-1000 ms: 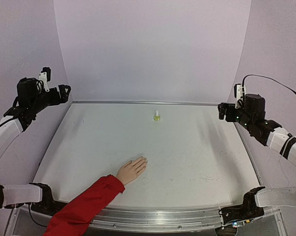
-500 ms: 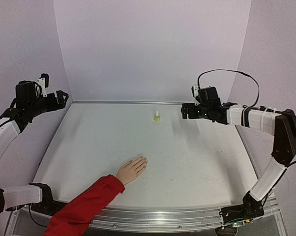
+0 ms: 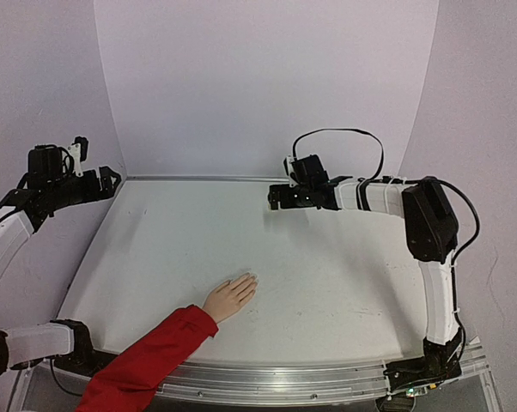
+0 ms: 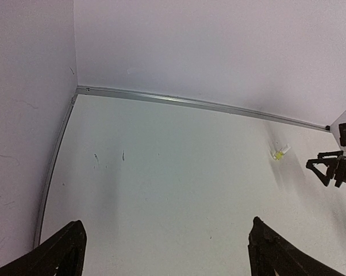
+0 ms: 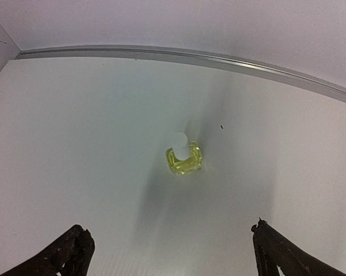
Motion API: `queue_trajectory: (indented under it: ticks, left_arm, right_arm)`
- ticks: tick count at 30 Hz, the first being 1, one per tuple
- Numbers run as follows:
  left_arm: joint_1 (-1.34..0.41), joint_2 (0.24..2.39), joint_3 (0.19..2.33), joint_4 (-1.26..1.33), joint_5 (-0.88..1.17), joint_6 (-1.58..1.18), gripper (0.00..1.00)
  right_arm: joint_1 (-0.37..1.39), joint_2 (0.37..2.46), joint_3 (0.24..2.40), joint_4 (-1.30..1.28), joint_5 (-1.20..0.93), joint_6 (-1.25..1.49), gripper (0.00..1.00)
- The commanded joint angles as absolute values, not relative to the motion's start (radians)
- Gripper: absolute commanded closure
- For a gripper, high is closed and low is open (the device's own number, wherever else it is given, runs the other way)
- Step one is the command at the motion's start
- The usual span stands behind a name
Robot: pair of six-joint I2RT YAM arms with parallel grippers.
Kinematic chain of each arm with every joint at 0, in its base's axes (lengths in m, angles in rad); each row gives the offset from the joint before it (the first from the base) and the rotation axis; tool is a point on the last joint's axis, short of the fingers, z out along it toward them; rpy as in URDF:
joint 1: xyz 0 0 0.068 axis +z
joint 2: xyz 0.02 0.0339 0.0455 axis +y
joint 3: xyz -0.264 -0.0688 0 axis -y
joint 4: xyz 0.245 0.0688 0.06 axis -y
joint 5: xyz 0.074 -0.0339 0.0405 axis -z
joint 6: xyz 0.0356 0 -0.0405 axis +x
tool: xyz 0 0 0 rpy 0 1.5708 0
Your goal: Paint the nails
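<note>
A small peach hand (image 3: 231,298) with a bright red sleeve (image 3: 147,360) lies flat on the white table at the near left. Its pale nails (image 3: 251,279) point toward the far right. The yellow-green bottle (image 5: 183,156) with a white cap stands upright near the back edge, and also shows in the left wrist view (image 4: 280,153). My right gripper (image 3: 276,199) hovers over the bottle and hides it in the top view. It is open (image 5: 172,253), with the bottle ahead between its fingers and untouched. My left gripper (image 3: 112,178) is open (image 4: 167,253) and empty at the far left corner.
The white table (image 3: 344,283) has a metal rail (image 3: 198,178) along the back and pale purple walls on three sides. The right arm (image 3: 413,206) stretches across the back right of the table. The right gripper shows at the left wrist view's right edge (image 4: 334,168).
My right arm has swung left from the right wall along the back edge to above the bottle. My left gripper has dropped slightly. The hand and bottle have not moved.
</note>
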State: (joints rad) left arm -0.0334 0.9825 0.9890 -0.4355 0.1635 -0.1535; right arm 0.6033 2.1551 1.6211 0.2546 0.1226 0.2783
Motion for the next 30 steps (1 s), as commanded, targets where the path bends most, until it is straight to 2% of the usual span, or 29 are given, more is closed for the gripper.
queue_trajectory:
  ticks: [1, 11, 14, 21, 27, 30]
  left_arm:
    - [-0.026, 0.966, 1.027, -0.44, 0.179, -0.129, 0.01]
    - [-0.024, 0.961, 1.017, -0.438, 0.186, -0.121, 0.0]
    - [-0.023, 0.963, 1.018, -0.438, 0.189, -0.121, 0.01]
    - [-0.023, 0.968, 1.017, -0.437, 0.192, -0.119, 0.01]
    - [-0.023, 0.97, 1.015, -0.437, 0.195, -0.118, 0.01]
    - [-0.023, 0.973, 1.015, -0.437, 0.197, -0.119, 0.0]
  right_arm:
    - [0.609, 2.235, 1.76, 0.23, 0.104, 0.296, 0.02]
    - [0.609, 2.443, 2.035, 0.151, 0.218, 0.301, 0.16]
    - [0.609, 2.499, 2.115, 0.126, 0.244, 0.303, 0.25]
    - [0.602, 2.57, 2.195, 0.114, 0.265, 0.293, 0.35]
    - [0.594, 2.606, 2.235, 0.114, 0.258, 0.279, 0.48]
    - [0.594, 2.627, 2.261, 0.113, 0.252, 0.272, 0.5]
